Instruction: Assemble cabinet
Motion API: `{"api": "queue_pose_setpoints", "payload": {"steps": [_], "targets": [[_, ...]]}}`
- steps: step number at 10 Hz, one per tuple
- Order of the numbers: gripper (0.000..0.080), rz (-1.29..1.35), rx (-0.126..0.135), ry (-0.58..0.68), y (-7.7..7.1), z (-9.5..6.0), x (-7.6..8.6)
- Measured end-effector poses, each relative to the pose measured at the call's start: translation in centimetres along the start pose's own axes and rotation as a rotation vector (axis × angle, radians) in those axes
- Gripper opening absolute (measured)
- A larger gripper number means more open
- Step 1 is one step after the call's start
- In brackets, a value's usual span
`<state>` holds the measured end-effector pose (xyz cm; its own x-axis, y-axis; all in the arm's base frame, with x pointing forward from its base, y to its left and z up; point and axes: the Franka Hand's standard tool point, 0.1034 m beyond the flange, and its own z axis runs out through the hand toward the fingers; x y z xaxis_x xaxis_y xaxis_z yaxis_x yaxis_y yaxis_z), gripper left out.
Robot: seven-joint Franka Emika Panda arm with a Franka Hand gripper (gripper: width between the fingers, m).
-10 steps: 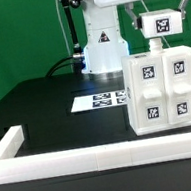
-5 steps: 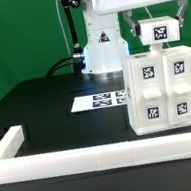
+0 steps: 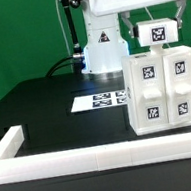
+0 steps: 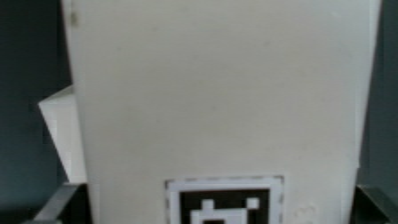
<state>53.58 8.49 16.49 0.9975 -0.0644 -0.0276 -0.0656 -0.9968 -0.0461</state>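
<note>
The cabinet looks mostly built. On the exterior view's right, the cabinet body (image 3: pixel 164 91) stands upright on the black worktop (image 3: pixel 54 101) as one white box, with four square tags on the face towards me. From here the right door looks slightly ajar. I see no loose panels lying around it, so my guess is that only the last piece is left to fit.

That piece is the top block (image 3: pixel 157 33), a small white part with one tag, sitting just above the roof of the body. I can see that its underside hangs a little clear of the roof. It sits roughly over the middle of the roof, and I judge it has yet to be seated and pressed home.

The arm reaches down from above with the wrist roughly vertical. The hand (image 3: pixel 156 22) is directly over the cabinet, with its dark fingers (image 3: pixel 130 21) hanging down on either side of the top block. They look closed in on the block, open only to its width, and I take it to be gripped. The wrist view is almost filled by a pale flat face of the block, with a tag (image 4: pixel 222 203) at one edge.

The marker board (image 3: pixel 103 100) lies flat further back, well apart from the cabinet, and the low white rail (image 3: pixel 95 161) runs along the near edge of the worktop
</note>
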Motion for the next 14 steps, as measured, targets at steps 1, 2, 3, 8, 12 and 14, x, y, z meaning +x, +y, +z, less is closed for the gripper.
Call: {"api": "queue_pose_setpoints", "payload": {"steps": [1,2,3,8,12,14], "targets": [[0.0553,0.0,-0.001,-0.004,0.13,0.37,-0.04],[0.0553,-0.001,-0.002,-0.007,0.07,0.65,-0.1],[0.0553,-0.001,-0.003,-0.005,0.08,0.8,-0.05],[0.0553,-0.001,-0.002,0.002,0.07,0.75,0.13],[0.0643,-0.001,-0.002,0.002,0.07,0.76,0.12],[0.0648,-0.001,-0.002,0.002,0.07,0.77,0.12]]}}
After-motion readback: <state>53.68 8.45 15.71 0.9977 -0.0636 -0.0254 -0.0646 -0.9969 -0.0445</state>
